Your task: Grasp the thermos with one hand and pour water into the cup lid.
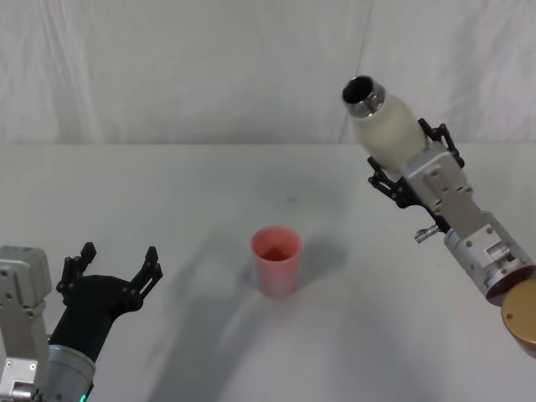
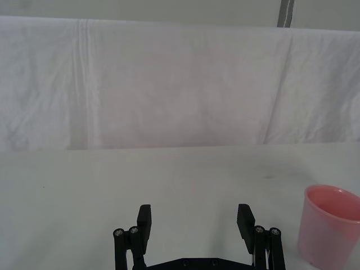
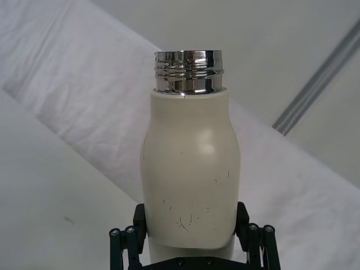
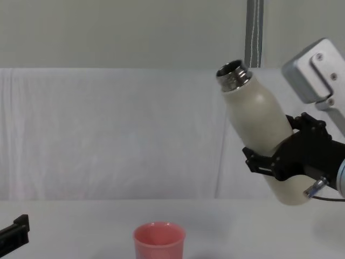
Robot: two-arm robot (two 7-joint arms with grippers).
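While the right claw (image 1: 400, 172) has its black fingers clamped around the lower body of the thermos (image 1: 387, 127), the bottle hangs well above the table (image 1: 167, 193), tilted so its open steel neck leans toward the robot's left. The cup lid (image 1: 275, 260) stands upright on the table below and to the left of it, well apart from the mouth, so I'd judge the pour hasn't begun; no water shows at the neck.

The bottle looks rigid, with a smooth, matte cream coat, faintly scuffed in the right wrist view. A smooth round body like that could slip or twist in the fingers as it tips further, and if it holds water the weight would shift toward the neck. The hold low on the body, below the shoulder, seems sensible, leaving the mouth free. The pink cup looks light and easy to knock over.

The left claw (image 1: 113, 272) sits low near the table's near left edge, fingers spread wide and holding nothing.

How much water is inside the thermos I can't tell. Its base is hidden behind the claw in the head view, and where the fingers touch the bottle's far side can't be seen.
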